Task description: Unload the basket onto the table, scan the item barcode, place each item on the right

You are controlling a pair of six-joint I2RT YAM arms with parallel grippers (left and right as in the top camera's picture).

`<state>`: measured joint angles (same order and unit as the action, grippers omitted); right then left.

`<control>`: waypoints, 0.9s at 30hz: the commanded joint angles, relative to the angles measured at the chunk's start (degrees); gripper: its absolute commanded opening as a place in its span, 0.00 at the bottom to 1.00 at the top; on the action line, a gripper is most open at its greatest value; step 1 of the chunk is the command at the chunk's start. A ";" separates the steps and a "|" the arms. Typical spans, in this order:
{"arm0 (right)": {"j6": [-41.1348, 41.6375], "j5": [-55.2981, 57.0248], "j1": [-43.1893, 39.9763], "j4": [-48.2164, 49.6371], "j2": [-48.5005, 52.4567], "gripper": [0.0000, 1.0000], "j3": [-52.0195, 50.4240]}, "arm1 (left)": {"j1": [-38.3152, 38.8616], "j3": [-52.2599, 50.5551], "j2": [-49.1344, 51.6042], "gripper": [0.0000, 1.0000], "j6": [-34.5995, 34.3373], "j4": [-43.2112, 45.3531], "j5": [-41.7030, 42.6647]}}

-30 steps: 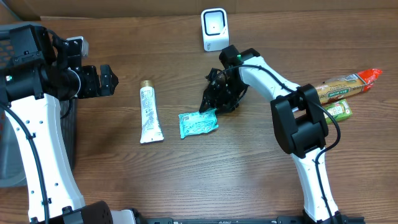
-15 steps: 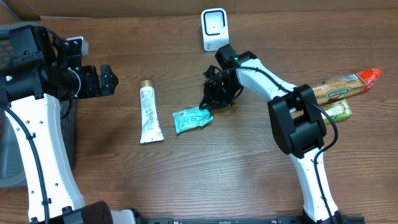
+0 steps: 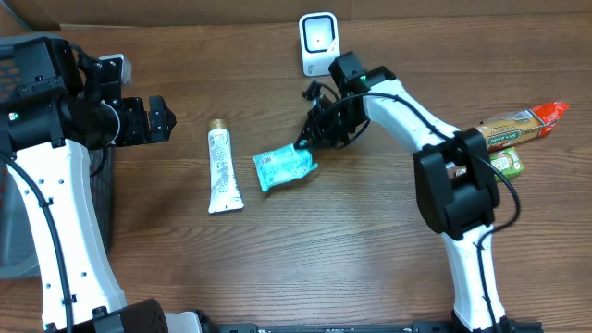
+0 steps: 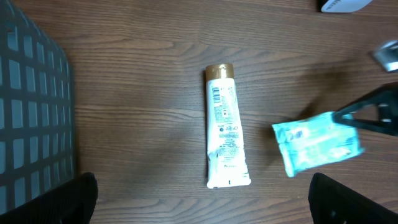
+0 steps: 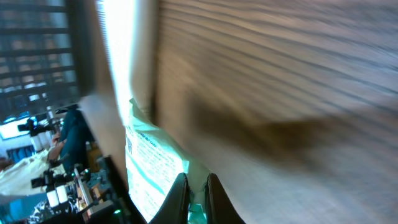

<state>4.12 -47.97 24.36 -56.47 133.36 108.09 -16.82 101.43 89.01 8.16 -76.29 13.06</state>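
Observation:
A teal packet [image 3: 283, 167] hangs just above the table's middle, pinched at its right edge by my right gripper [image 3: 305, 145], which is shut on it. The right wrist view shows the same packet [image 5: 152, 171] between the closed fingertips [image 5: 180, 193]. A white barcode scanner [image 3: 318, 43] stands at the back, just behind that arm. My left gripper [image 3: 157, 118] hovers open at the far left, clear of everything. Below it lies a white tube [image 4: 224, 134] with a gold cap, and the teal packet [image 4: 317, 144] shows at the right of the left wrist view.
A dark mesh basket [image 4: 34, 118] sits at the table's left edge. At the right lie a long orange-tipped snack package [image 3: 513, 127] and a small green packet [image 3: 504, 164].
My right gripper closed on the teal packet and has lifted and dragged it left and toward the back. The left arm has stayed still.

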 commanded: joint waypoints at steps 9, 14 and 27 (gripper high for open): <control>-1.62 -7.21 -0.90 1.05 -7.08 0.04 1.81 | 0.02 0.61 0.26 1.00 1.49 0.04 -0.15; -1.90 -4.81 -2.67 3.65 -11.41 0.04 1.81 | 0.00 0.61 0.26 1.00 1.51 0.07 -0.15; -3.58 -4.57 -8.04 5.18 -26.29 0.04 1.81 | 0.02 0.61 0.26 1.00 1.49 0.07 -0.13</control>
<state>1.26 -51.22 16.14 -51.53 110.19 108.73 -16.82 101.43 89.01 8.16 -76.29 13.06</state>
